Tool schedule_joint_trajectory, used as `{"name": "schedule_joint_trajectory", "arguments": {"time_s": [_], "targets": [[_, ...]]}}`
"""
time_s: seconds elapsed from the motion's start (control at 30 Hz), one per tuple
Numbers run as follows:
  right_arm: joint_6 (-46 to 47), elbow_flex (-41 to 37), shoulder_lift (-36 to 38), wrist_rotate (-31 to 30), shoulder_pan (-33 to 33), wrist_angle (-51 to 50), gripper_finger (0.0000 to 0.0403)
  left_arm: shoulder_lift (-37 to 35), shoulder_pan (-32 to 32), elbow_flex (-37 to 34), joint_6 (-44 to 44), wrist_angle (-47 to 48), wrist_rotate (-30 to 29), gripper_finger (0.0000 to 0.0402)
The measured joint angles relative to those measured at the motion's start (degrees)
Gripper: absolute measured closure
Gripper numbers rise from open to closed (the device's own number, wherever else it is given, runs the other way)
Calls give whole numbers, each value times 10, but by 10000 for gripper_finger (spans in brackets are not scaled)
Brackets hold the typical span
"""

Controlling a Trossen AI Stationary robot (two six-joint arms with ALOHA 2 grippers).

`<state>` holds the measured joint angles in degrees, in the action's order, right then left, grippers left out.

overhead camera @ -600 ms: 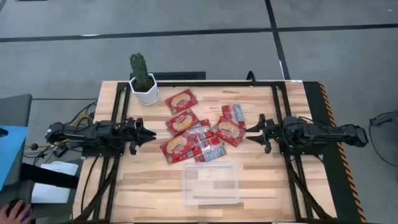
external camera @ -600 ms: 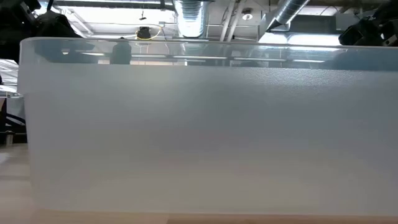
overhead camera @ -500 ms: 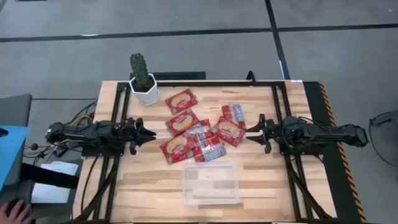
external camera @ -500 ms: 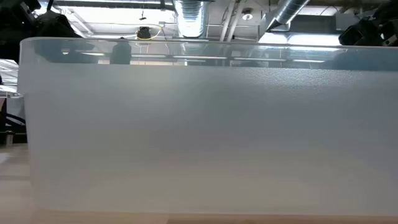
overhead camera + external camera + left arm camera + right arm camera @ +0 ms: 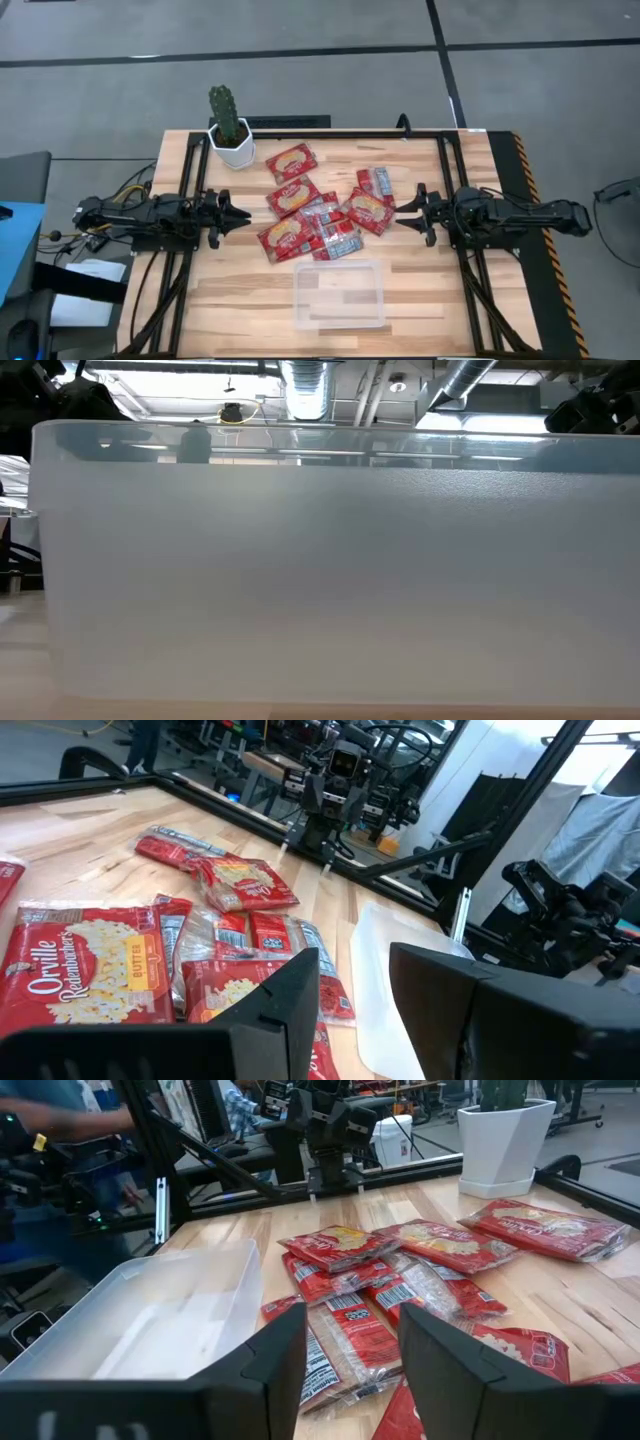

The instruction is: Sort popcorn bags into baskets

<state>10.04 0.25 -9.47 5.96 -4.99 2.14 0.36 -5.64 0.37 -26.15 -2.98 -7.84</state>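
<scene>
I saw my left tool [image 5: 240, 213] and right tool [image 5: 402, 213] resting with fingers apart at opposite counter [image 5: 420, 300] edges, the popcorn bags [image 5: 318, 210] heaped between them, the clear tray [image 5: 339, 294] just beside the heap, holding nothing.

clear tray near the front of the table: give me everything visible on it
The shallow clear plastic rectangular tray has rounded corners and frosted, see-through walls. It sits flat and upright on the wooden table, nearer the front edge, just in front of the pile of glossy red popcorn bags. It looks empty: no bag lies inside in the high or right wrist view. Neither gripper touches it. Its wall fills the low view.
</scene>
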Motion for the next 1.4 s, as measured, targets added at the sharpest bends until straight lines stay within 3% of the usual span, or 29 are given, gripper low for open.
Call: {"name": "schedule_joint_trajectory", "arguments": {"time_s": [0.83, 1.27, 1.4], "targets": [[0, 0, 0, 0, 0, 0, 219, 0, 0, 0, 0, 0, -1, 287], [0, 0, 0, 0, 0, 0, 224, 0, 0, 0, -19, -6, -24, 287], [0, 0, 0, 0, 0, 0, 220, 0, 0, 0, -19, -8, -61, 287]]}}
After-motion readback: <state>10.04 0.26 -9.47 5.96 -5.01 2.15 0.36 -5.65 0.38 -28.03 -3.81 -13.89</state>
